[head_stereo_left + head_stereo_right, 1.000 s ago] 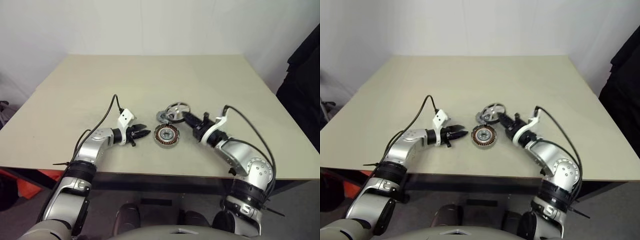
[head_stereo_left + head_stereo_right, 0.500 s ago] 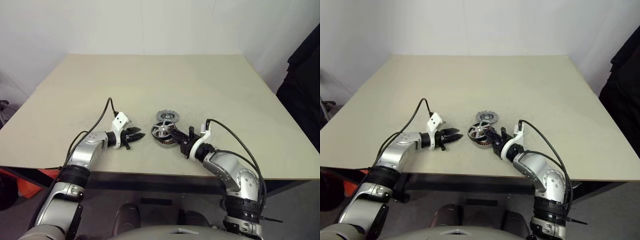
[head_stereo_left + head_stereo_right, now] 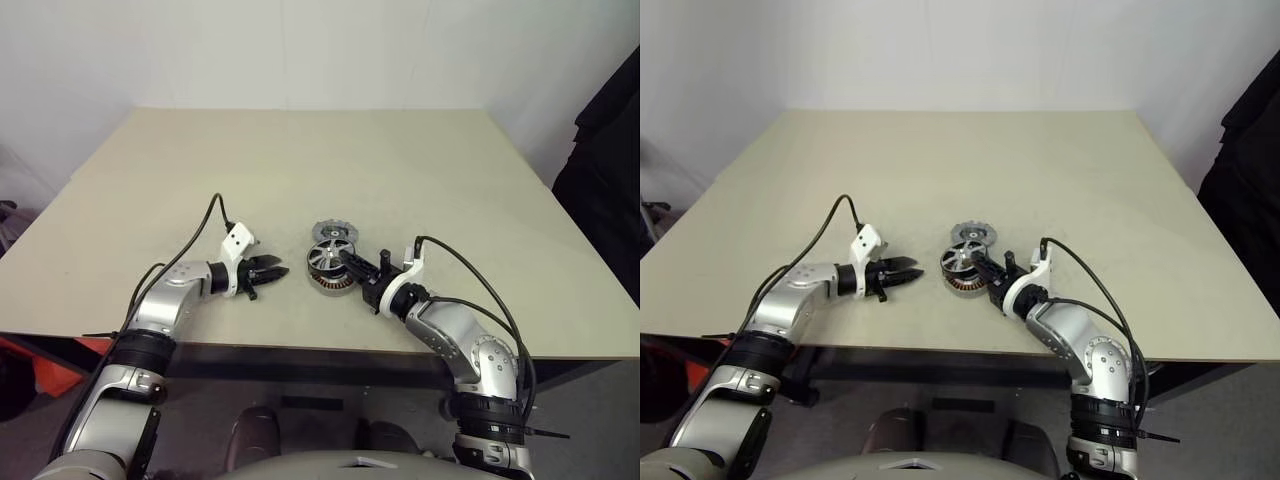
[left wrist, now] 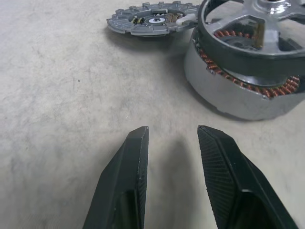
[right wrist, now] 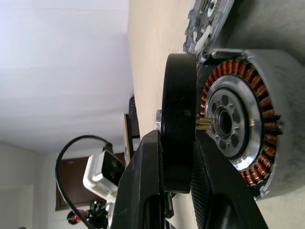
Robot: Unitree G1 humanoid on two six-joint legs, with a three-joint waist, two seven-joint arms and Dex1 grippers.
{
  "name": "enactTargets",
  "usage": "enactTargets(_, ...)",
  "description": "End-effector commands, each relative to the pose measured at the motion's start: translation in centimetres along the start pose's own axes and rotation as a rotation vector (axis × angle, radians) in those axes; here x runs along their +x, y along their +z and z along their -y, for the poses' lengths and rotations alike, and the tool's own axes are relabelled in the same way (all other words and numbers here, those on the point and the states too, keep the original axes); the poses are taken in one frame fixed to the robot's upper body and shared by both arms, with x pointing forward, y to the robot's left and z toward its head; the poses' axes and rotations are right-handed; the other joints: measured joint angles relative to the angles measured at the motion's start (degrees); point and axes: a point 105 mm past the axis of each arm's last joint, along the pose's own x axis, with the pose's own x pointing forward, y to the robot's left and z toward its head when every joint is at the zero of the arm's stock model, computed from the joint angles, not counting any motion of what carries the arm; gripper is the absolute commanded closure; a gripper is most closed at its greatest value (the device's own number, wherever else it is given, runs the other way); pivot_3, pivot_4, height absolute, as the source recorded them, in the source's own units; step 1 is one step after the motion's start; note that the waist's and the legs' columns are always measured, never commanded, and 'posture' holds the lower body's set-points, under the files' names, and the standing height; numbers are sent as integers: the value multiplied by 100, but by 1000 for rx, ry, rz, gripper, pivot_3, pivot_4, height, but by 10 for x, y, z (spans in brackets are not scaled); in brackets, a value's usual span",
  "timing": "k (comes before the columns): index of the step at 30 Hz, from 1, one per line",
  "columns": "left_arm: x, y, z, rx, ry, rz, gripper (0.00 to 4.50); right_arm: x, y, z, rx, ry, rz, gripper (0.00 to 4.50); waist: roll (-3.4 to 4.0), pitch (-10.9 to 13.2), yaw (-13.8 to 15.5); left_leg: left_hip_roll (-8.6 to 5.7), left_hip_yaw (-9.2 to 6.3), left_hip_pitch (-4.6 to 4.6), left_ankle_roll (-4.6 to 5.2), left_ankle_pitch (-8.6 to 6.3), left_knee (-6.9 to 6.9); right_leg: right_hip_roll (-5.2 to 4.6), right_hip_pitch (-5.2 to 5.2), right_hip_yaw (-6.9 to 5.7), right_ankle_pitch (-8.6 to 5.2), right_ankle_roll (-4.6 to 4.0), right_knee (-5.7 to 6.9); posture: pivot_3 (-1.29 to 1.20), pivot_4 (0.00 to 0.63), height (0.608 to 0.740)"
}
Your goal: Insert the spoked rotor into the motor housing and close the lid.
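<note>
Near the front edge of the surface [image 3: 420,170], the motor housing [image 3: 322,285] is seen standing upright, its copper windings exposed, with the lid [image 3: 331,235] lying flat just behind it. The spoked rotor [image 3: 328,259] is gripped by its rim in the right hand [image 3: 352,266], held tilted just above the housing's mouth, its hub shaft close to the silver centre but not yet seated. The left hand [image 3: 272,271] is held part open and empty beside the housing, not touching it. Judged risk: with the rotor tilted, its rim may catch on the housing wall or scrape the windings, and the unbraced housing may be pushed along the surface toward the lid or the edge.
</note>
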Motion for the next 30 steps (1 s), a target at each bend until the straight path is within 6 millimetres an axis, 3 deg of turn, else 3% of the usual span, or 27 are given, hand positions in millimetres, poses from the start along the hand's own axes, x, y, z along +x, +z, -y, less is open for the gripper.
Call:
enactTargets(1, -7, 14, -2, 67, -19, 16, 2743, 1, -1, -12, 6, 61, -3, 4168, -1, 0, 0, 0, -1, 0, 0, 0, 0, 0, 0, 0, 0, 0, 0, 0, 0, 740)
enactTargets(3, -9, 14, -5, 73, -15, 10, 2743, 1, -1, -11, 8, 60, -3, 4168, -1, 0, 0, 0, -1, 0, 0, 0, 0, 0, 0, 0, 0, -1, 1, 0, 0, 740)
enactTargets(12, -9, 14, -8, 84, -8, 4, 2743, -5, 3, -8, -28, 48, 20, 1205, -5, -3, 0, 0, -1, 0, 0, 0, 5, 0, 2, 0, 0, -1, 4, 0, 0, 740)
enactTargets(20, -8, 13, -7, 83, -13, 3, 2743, -27, 18, -26, -145, 107, 89, 1205, -13, -7, 8, 0, -2, 1, 1, -1, 10, 0, 6, -1, 0, 0, 4, 0, 0, 740)
enactTargets(23, -6, 13, -6, 83, -16, 3, 2743, -34, 21, -39, -274, 135, 95, 1205, -14, -7, 12, 0, -3, 1, 1, -1, 13, 0, 8, -1, 1, 0, 4, 0, 0, 740)
enactTargets(27, -3, 15, -7, 85, -18, 6, 2743, -32, 27, -57, -683, 118, 108, 1205, -15, -6, 16, -2, -3, 0, 2, -1, 26, 1, 12, -1, 3, 4, 6, 0, 0, 740)
enactTargets(30, -1, 16, -8, 85, -18, 11, 2743, -19, 36, -64, -1054, 51, 117, 1205, -16, -6, 16, -2, -6, -1, 1, -1, 47, 12, 19, -2, 6, 9, 10, 0, 0, 740)
